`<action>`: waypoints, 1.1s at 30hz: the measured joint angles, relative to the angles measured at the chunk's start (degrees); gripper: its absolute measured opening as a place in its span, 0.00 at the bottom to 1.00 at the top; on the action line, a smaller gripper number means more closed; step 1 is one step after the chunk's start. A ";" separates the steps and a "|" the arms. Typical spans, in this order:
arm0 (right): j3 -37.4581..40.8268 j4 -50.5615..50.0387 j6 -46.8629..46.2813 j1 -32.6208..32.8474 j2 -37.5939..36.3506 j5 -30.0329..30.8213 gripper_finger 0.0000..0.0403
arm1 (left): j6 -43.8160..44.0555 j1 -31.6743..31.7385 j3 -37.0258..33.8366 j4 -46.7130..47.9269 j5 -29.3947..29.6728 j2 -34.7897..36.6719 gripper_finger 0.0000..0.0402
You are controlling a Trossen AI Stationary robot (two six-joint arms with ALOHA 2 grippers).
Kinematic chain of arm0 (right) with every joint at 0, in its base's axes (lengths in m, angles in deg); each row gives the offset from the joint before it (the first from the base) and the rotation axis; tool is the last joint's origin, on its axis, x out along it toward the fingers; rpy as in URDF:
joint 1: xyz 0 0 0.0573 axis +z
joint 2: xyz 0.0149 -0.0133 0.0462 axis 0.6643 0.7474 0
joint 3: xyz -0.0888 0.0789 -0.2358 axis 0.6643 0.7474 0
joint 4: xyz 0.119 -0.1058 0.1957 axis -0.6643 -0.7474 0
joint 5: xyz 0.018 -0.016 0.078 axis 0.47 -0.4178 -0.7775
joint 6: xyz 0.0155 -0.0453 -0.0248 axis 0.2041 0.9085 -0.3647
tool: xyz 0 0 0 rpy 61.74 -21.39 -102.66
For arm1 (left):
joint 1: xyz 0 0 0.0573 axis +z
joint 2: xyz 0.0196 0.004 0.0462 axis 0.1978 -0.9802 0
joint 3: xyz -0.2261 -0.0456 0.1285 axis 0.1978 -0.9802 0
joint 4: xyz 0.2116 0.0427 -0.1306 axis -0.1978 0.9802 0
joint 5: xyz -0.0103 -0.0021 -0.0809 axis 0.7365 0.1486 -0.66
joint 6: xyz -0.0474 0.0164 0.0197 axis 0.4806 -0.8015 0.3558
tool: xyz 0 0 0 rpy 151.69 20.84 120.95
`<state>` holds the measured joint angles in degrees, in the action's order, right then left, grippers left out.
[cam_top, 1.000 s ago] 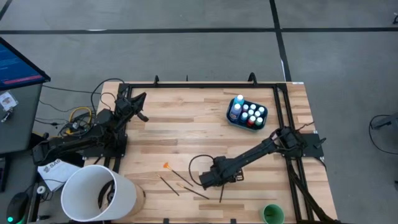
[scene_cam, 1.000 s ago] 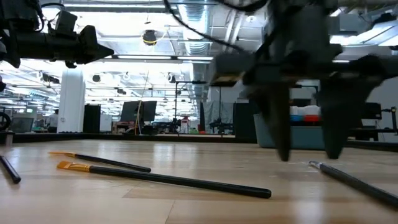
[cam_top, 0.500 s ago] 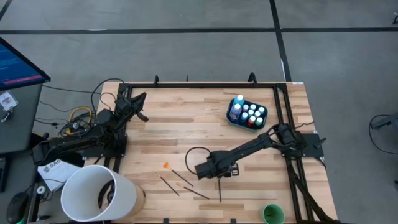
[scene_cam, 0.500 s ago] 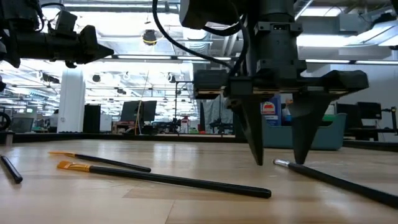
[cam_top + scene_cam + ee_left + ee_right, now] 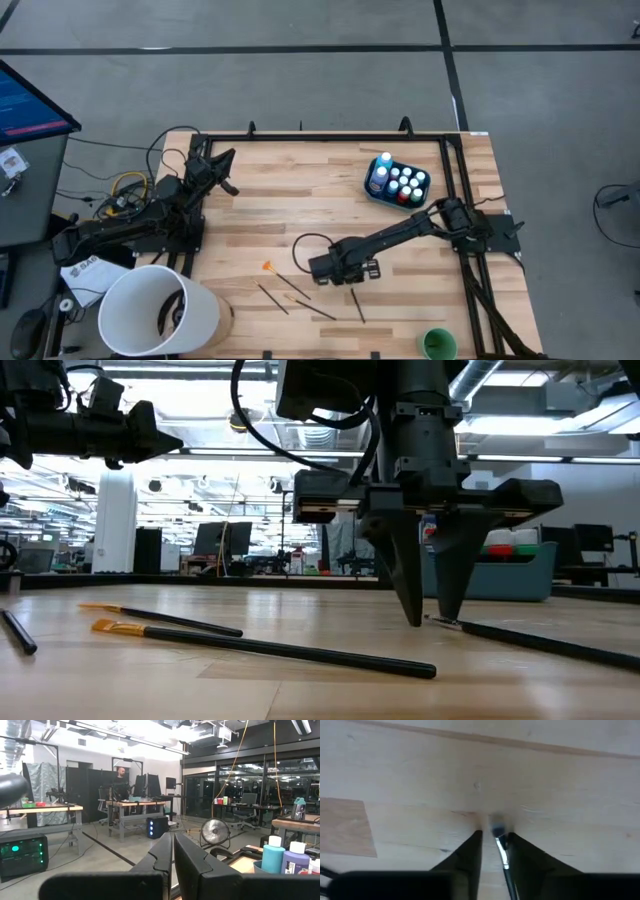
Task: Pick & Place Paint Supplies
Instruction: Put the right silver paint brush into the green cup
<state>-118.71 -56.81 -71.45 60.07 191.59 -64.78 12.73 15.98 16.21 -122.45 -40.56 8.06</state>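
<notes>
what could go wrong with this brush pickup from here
The right end effector straddles the brush only at its metal end, so the brush may pivot or slip out on lifting. Its fingertips are at the wooden table and may scrape it.

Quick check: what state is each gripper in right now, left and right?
Left gripper: shut, empty, parked at the table's left edge.
Right gripper: closing around a brush tip; firm grip cannot be told.
</notes>
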 joint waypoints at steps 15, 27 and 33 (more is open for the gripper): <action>-5.72 -8.27 8.95 1.21 0.76 14.93 0.01 | 0.01 0.01 0.00 0.01 0.02 0.00 0.02; -7.99 -18.14 4.87 6.97 -6.92 33.35 0.00 | 0.00 0.00 -0.01 -0.12 0.00 -0.24 0.02; -8.13 -26.78 -2.35 13.48 -13.18 40.79 0.00 | 0.01 0.01 0.00 0.00 0.01 -0.79 0.02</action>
<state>-126.84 -83.59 -73.80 73.55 178.41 -23.99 12.73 15.99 16.21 -122.45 -40.55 7.28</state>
